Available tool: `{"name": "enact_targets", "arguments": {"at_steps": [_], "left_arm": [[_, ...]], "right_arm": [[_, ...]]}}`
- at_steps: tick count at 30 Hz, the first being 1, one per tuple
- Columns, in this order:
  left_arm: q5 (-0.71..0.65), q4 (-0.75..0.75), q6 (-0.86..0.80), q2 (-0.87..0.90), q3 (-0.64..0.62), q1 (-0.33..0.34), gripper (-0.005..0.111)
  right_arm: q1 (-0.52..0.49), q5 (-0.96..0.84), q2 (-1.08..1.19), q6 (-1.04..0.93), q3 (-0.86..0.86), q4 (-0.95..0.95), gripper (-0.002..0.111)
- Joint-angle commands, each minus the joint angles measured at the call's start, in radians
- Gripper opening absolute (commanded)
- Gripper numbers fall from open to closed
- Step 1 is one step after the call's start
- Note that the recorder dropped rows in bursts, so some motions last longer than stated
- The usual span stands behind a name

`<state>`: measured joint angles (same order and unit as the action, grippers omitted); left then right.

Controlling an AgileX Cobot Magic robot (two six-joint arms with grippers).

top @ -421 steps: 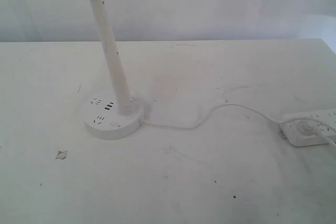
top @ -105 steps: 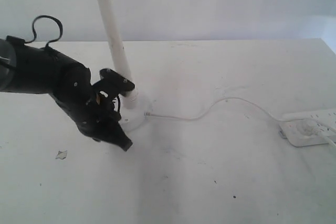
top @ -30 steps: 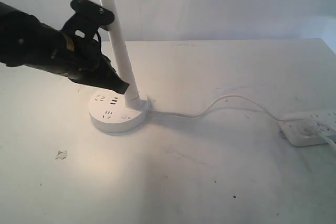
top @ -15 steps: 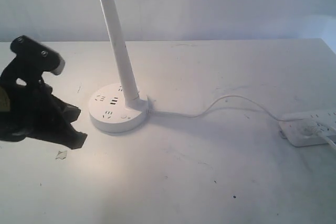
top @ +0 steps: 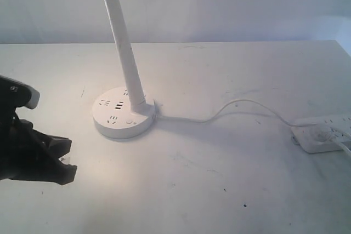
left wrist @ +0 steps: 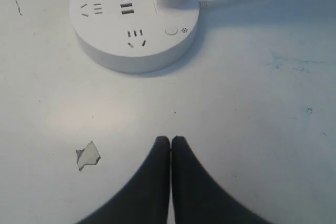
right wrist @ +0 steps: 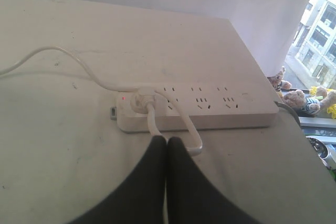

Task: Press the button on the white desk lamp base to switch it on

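The left gripper (left wrist: 170,140), nearer the base (top: 122,130) half a second ago, now sits farther back from it, jaws pressed together and holding nothing. A warm glow, missing at the start, lies on the table (top: 230,190) before the base. The button (left wrist: 171,31) sits on the base's top beside the stem (top: 123,47) foot, well apart from the closed tips. The right gripper (right wrist: 166,139), jaws likewise together, hangs by the power strip (right wrist: 210,114), far from the base.

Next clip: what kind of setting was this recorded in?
Probably an indoor test bench in a lab or office: a scuffed white table against a plain white backdrop, with a white desk lamp base and a power strip. A window shows buildings outside.
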<state>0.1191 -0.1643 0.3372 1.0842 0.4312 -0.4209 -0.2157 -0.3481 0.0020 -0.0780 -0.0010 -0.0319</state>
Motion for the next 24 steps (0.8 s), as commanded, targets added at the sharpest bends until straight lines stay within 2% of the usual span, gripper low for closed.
{"name": "enact_targets", "arguments": {"at_steps": [1, 4, 6, 12, 16, 24], "left_arm": [[0.060, 0.002, 0.034, -0.081, -0.067, 0.002, 0.000], [0.140, 0.002, 0.088, -0.179, -0.120, 0.016, 0.000], [0.165, 0.002, 0.136, -0.268, -0.153, 0.057, 0.000], [0.161, 0.002, 0.190, -0.512, -0.221, 0.208, 0.000], [0.113, 0.002, 0.197, -0.623, -0.267, 0.277, 0.000], [0.111, -0.019, 0.270, -0.800, -0.401, 0.394, 0.000]], "right_arm": [[-0.004, 0.006, -0.002, 0.004, 0.001, 0.001, 0.000], [-0.004, 0.006, -0.002, 0.004, 0.001, 0.001, 0.000], [-0.004, 0.006, -0.002, 0.004, 0.001, 0.001, 0.000], [-0.004, 0.006, -0.002, 0.004, 0.001, 0.001, 0.000], [-0.004, 0.006, -0.002, 0.004, 0.001, 0.001, 0.000], [-0.004, 0.006, -0.002, 0.004, 0.001, 0.001, 0.000]]}}
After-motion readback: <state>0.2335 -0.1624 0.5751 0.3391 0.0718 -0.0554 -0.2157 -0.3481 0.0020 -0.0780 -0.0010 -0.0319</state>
